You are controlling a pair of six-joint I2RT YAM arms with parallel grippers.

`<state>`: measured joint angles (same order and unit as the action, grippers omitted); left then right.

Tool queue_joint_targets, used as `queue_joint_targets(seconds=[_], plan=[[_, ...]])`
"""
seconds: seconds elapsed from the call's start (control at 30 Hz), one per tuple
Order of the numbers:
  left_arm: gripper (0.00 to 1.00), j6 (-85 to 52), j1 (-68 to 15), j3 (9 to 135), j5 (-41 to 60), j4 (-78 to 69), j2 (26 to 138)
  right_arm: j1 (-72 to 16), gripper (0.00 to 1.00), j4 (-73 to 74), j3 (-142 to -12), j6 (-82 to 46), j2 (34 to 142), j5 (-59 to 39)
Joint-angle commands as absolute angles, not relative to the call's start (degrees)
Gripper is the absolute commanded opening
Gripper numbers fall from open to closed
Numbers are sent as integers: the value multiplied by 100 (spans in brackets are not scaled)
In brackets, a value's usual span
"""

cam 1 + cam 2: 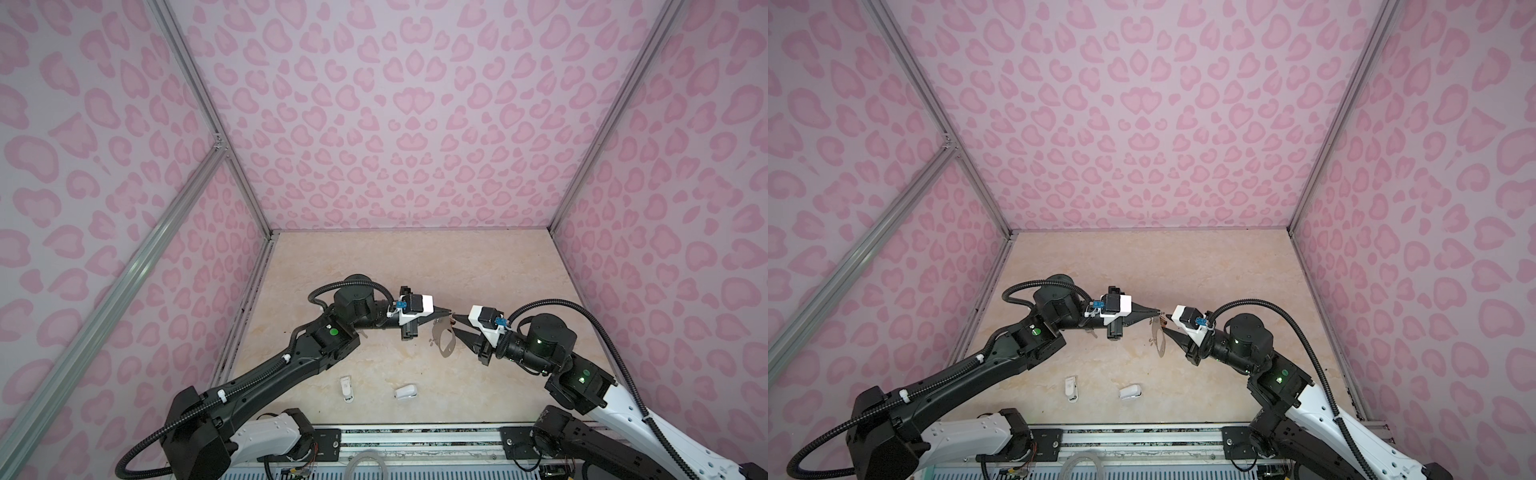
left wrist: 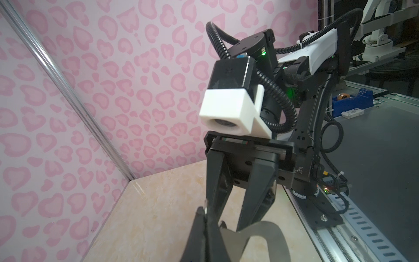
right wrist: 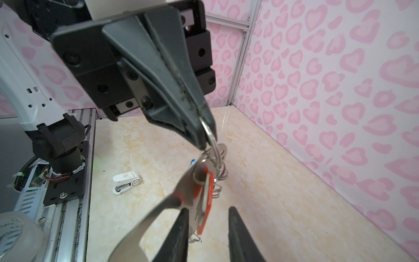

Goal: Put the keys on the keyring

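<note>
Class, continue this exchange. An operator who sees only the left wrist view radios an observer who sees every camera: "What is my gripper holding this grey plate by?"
Observer: The left gripper is shut on a wire ring of the keyring; the plate hangs below it.
Operator: Is any key on it?
Observer: The key with the orange-red tag appears to hang from a ring beside the plate.
Operator: Anything loose on the table?
Observer: Two small white objects lie on the table, near the edge by the arms' bases.
</note>
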<state>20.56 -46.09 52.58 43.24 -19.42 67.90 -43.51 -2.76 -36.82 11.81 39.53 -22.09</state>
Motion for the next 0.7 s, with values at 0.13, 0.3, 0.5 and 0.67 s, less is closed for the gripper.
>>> queue_joint_targets(seconds=[0.13,0.3,0.5,0.67], plan=[[3,1986,-4598,5238,4407,-2215,6794,-4359,30,124,-3709,1232,4026,-2285],[3,1988,-4598,5257,4432,-2215,6827,-4351,27,193,-3709,1230,4066,-2289],[3,2034,-4597,5281,4403,-2164,6855,-4348,13,145,-3777,1274,4236,-2286],[3,2182,-4592,5278,4155,-1994,6811,-4350,0,-233,-3948,1449,4204,-2150]])
